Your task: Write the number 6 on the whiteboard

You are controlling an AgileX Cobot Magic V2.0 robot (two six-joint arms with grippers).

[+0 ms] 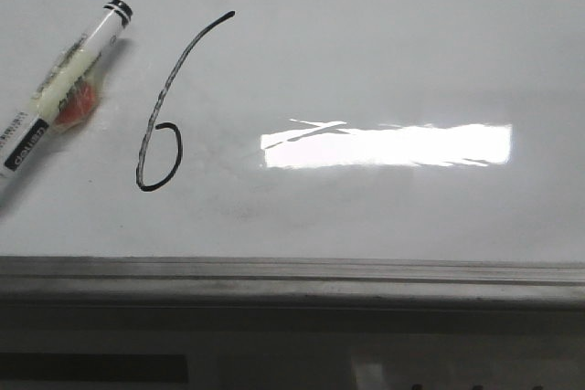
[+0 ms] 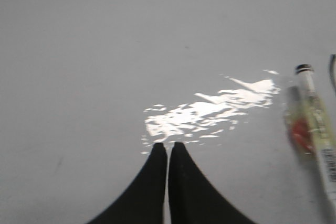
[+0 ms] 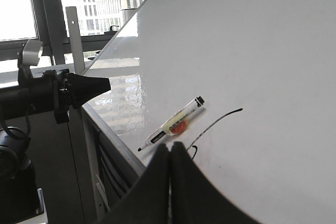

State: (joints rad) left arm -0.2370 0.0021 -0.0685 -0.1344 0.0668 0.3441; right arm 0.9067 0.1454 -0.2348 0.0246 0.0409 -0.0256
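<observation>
The number 6 (image 1: 163,116) is drawn in thin black line on the whiteboard (image 1: 384,52), left of a bright glare. A white marker (image 1: 64,89) with an orange patch lies on the board left of the 6. In the left wrist view my left gripper (image 2: 168,145) is shut and empty above the bare board, with the marker (image 2: 312,129) off to one side. In the right wrist view my right gripper (image 3: 170,145) is shut and empty, in front of the marker (image 3: 173,124) and the 6 (image 3: 215,121), whose loop it partly hides.
The board's grey metal frame (image 1: 292,276) runs along the near edge. The right wrist view shows the left arm (image 3: 58,93) beside the board's edge, a metal post (image 3: 76,51) and windows behind.
</observation>
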